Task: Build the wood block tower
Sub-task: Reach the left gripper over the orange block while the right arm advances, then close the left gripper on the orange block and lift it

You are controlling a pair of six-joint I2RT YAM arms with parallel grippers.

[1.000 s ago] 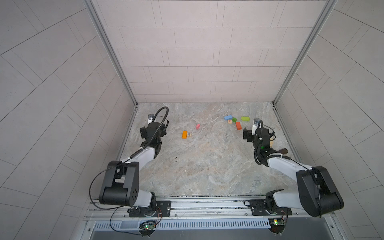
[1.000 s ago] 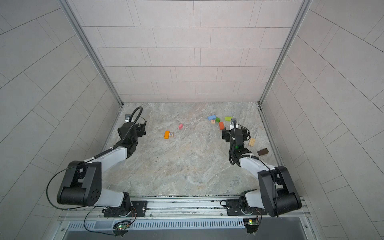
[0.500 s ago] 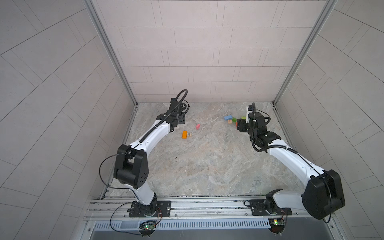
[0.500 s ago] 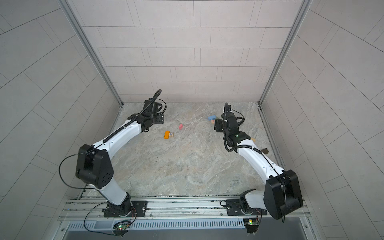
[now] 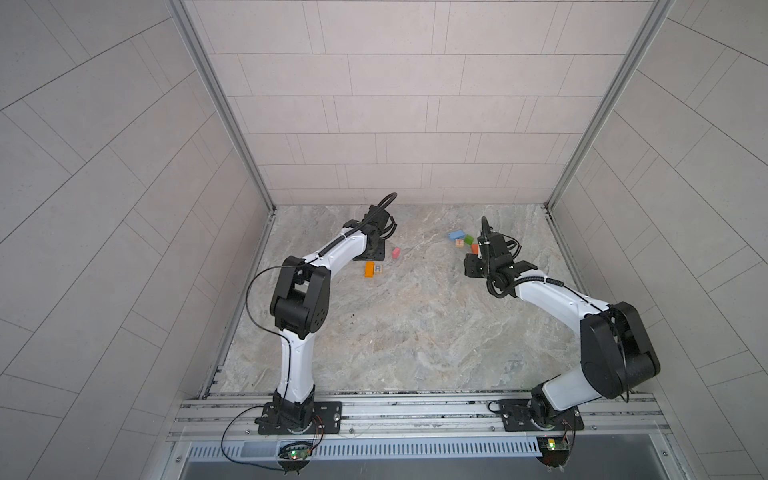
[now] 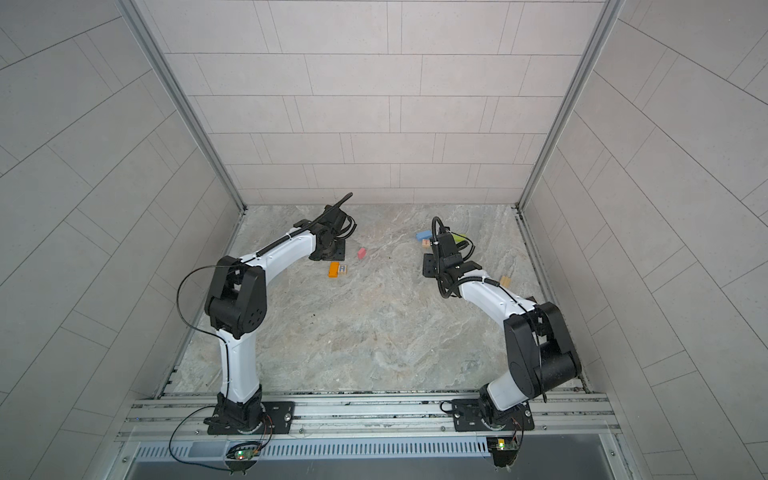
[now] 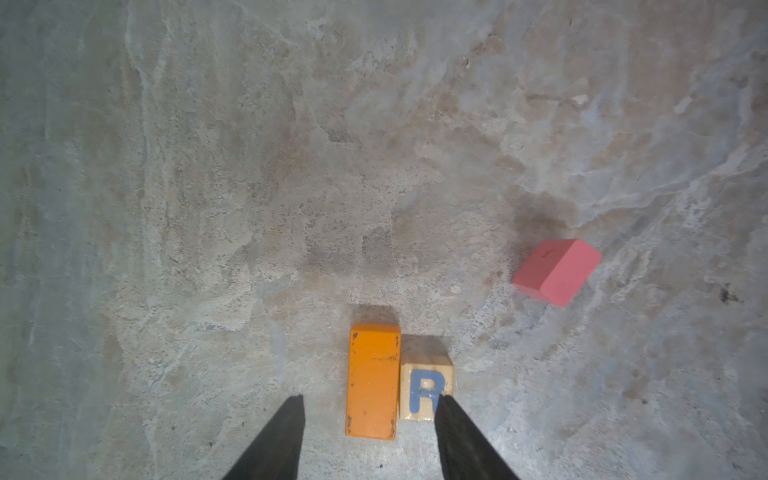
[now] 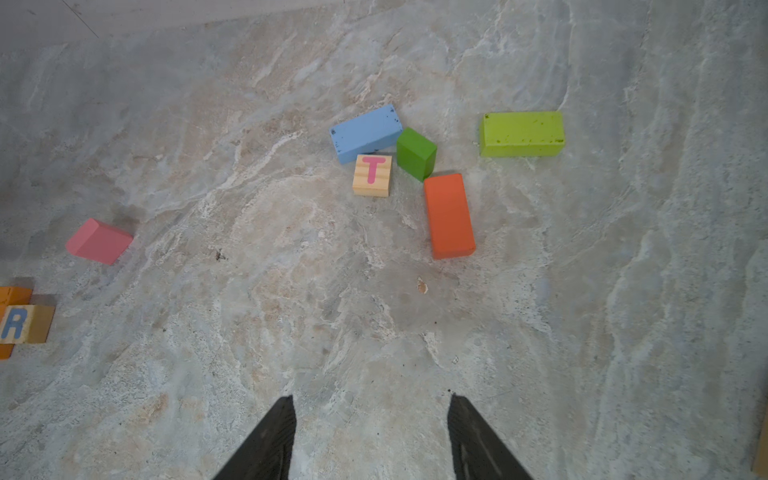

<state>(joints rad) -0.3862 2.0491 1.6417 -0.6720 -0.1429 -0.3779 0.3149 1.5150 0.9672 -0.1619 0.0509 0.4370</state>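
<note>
**Left gripper** [image 7: 370, 400]: fingers apart, clamped on nothing. In the left wrist view the orange brick [image 7: 372, 380] lies flat between the two fingertips, with a clear gap on one side. The other fingertip overlaps the R cube [image 7: 424, 382]. Cannot tell whether either tip touches a block or sits above them.

**Orange brick and R cube:** side by side and touching, with the cube on the right. Both sit on the table [image 5: 395, 332], left of centre, in the far half.

**Pink block** [image 7: 555, 272]: a little farther and to the right, apart from the pair, turned at an angle.

**Right gripper** [image 8: 372, 398]: fingers apart, nothing between them, bare table beneath. It sits on the near side of the right-hand cluster.

**Cluster, far half, right of centre:**
- Blue brick [image 8: 365, 133] is farthest.
- T cube [image 8: 372, 174] lies against the blue brick's near edge.
- Green block [image 8: 415, 153] sits at the blue brick's right end.
- Red-orange brick [image 8: 449, 216] is nearest, one corner by the green block.
- Lime brick [image 8: 521, 134] lies apart to the right.

In both top views the wrist of the right arm [image 5: 548, 295] covers part of this cluster.

**Tan block** [image 6: 505, 281]: alone toward the right wall, just beside the right arm.

Every block in view rests directly on the table, one layer deep.
</note>
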